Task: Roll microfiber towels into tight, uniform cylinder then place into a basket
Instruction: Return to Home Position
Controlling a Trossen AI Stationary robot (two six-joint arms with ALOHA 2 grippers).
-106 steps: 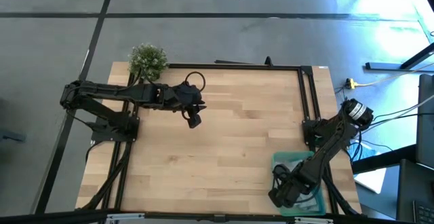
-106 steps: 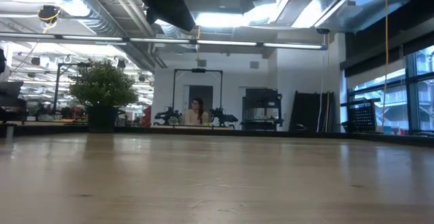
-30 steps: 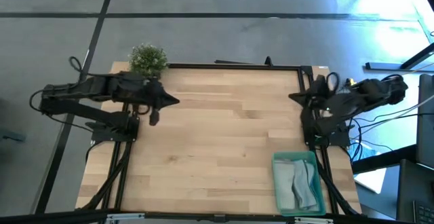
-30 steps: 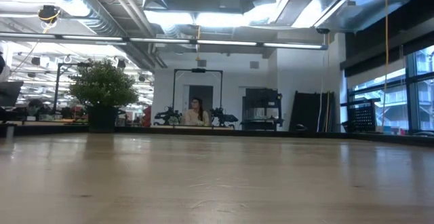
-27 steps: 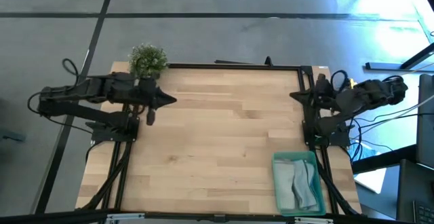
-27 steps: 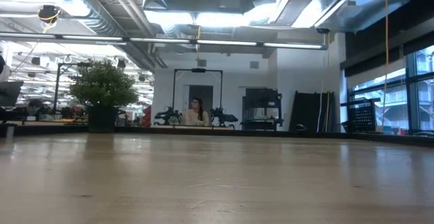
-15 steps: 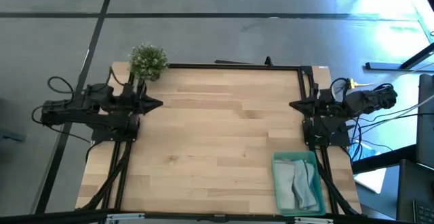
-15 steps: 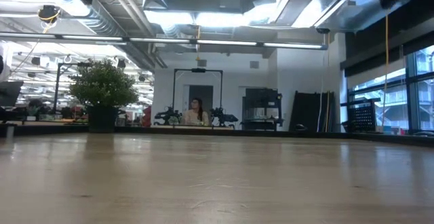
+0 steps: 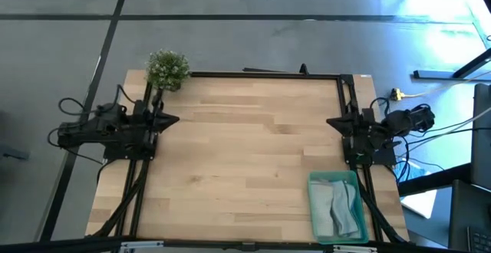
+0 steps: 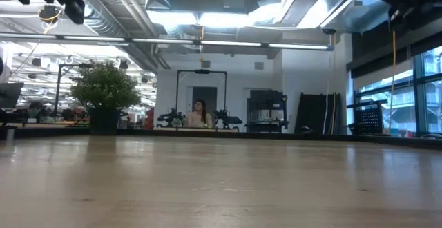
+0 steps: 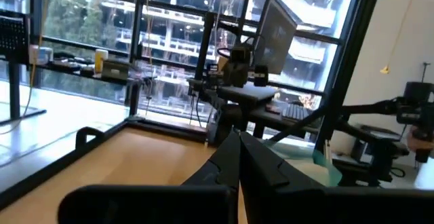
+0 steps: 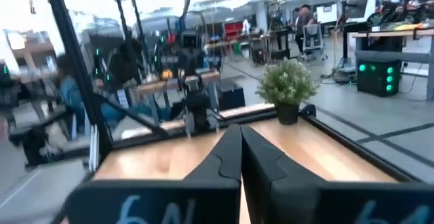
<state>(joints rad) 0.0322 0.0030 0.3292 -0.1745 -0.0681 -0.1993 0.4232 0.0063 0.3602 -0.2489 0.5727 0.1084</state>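
The green basket [image 9: 312, 207] stands at the table's near right corner, and the towels [image 9: 341, 207], one pale blue and one light grey, lie bunched inside it, side by side. The basket's edge also shows in the left wrist view [image 11: 327, 171]. My left gripper [image 9: 173, 119] is shut and empty at the table's left edge, pointing right; its fingers meet in the left wrist view [image 11: 239, 142]. My right gripper [image 9: 332, 120] is shut and empty at the right edge, pointing left; its fingers meet in the right wrist view [image 12: 241, 137].
A small green plant [image 9: 166, 68] stands at the far left corner and also shows in the right wrist view [image 12: 289, 83]. A dark frame rail [image 9: 265, 74] runs along the far edge. The wooden table top [image 9: 245, 153] lies between the arms. A person [image 10: 201, 112] sits far behind.
Both arms have drawn back from over the table and folded up over their bases: the left gripper toward the table's left edge, the right gripper toward the right edge. Both grippers have closed. The basket and towels have kept still.
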